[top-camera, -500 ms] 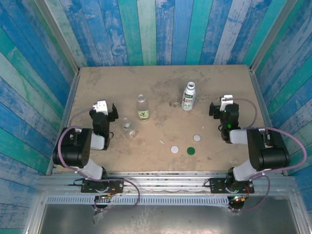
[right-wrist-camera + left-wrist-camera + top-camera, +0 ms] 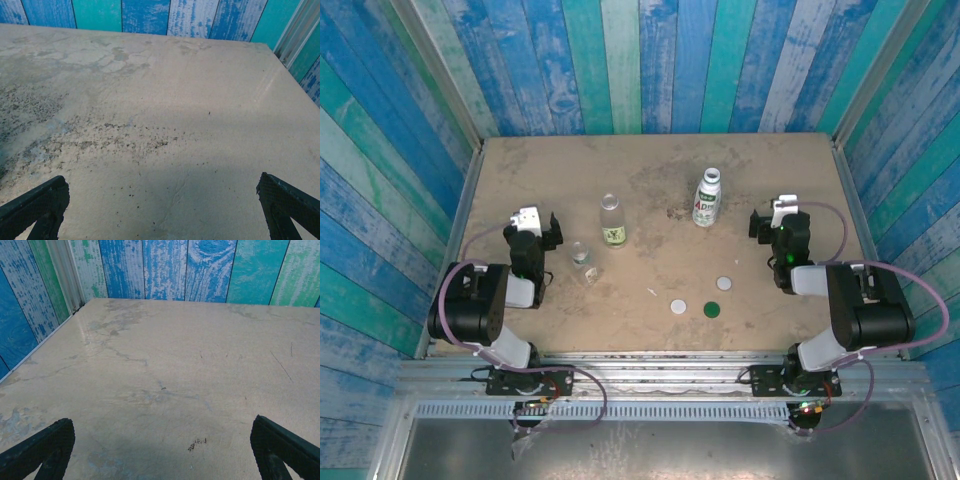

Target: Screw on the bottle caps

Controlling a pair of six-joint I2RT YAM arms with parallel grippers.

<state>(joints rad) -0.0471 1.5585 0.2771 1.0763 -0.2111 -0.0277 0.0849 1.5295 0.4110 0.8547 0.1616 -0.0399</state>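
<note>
**Entry: cap-fitting job, start condition (as I read it from my station)**

1. Ref. item: dark green round plastic screw cap (image 2: 713, 309), flat on the tan tabletop (image 2: 540, 170), near front edge. All positions below are given rel. to it.
2. White round plastic cap A (image 2: 678, 306): just left of ref., apart from it.
3. White round plastic cap B (image 2: 724, 284): just beyond ref., slightly right, apart.
4. White-wrapped plastic bottle w/ green print (image 2: 706, 198): well beyond ref., upright.
5. Slim clear plastic bottle w/ olive label (image 2: 611, 221): beyond and left of ref., upright.
6. Tiny clear plastic bottle (image 2: 582, 258): left of ref., a little beyond, upright.
7. Left gripper (image 2: 535, 226) (image 2: 162, 440): far left of ref., past item 6. Fingers spread wide, nothing between, bare tabletop under.
8. Right gripper (image 2: 777, 216) (image 2: 162, 200): right of and beyond ref. Also spread wide, holding nothing.

**Arm pose:** both arms folded back, elbows by their bases. Wrists low, pointing at the far wall. Neither is near any item.

**Step, my est.:** none done, 3 caps loose. First pick not begun.

**Next move needs, my est.:** right gripper down onto a cap near ref. Left gripper to steady the matching bottle, prob. item 5 or 6. Cap-to-bottle matching too small for me to judge.
</note>
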